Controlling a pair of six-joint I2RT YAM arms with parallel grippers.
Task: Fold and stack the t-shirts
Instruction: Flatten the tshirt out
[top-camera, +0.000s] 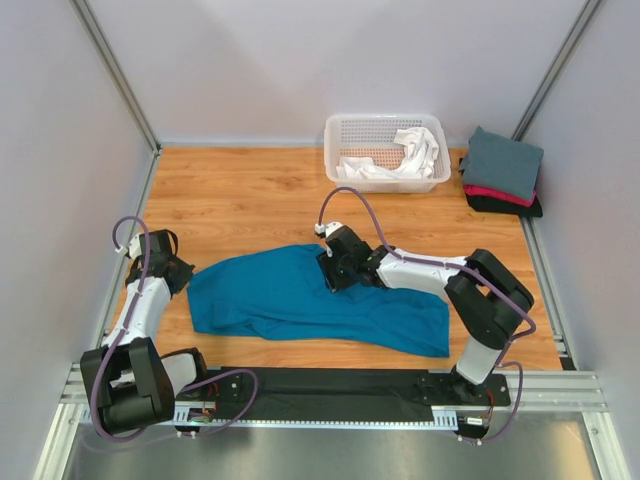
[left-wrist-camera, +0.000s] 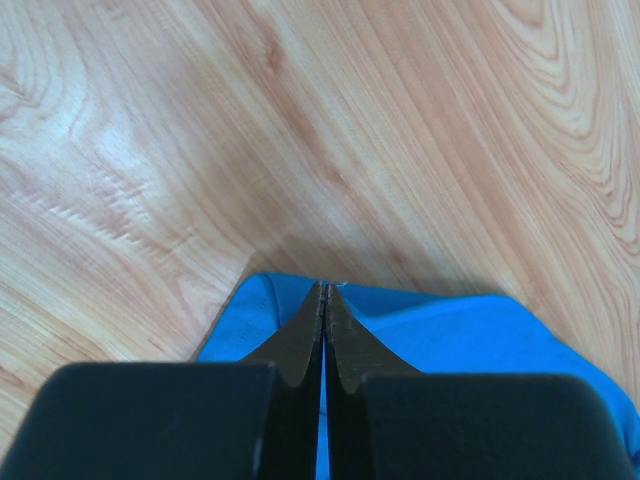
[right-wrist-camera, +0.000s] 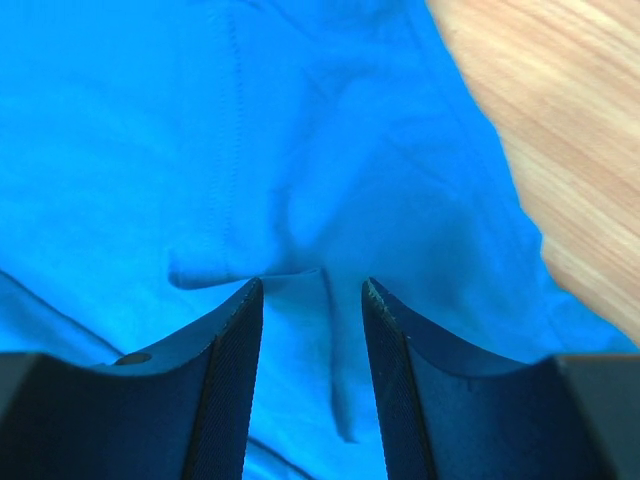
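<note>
Fingers (right-wrist-camera: 235, 340) of right gripper (right-wrist-camera: 312, 285) stand partway apart, tips pressed down on teal-blue t-shirt (right-wrist-camera: 150, 130), w/ a small ridge of cloth bunched btwn them, not clamped. Left gripper (left-wrist-camera: 323, 288) is fully closed, tips together at the shirt's left edge; can't tell if any cloth is pinched. Shirt lies spread & rumpled across middle of wooden table (top-camera: 240, 190), near the arm bases. At far edge: white lattice basket (top-camera: 390, 183) w/ white t-shirt (top-camera: 415, 150) inside. Just right of it is a folded stack: grey t-shirt (top-camera: 500, 160) on top, red-pink t-shirt (top-camera: 498, 193) under it, black t-shirt (top-camera: 505, 207) at bottom
</note>
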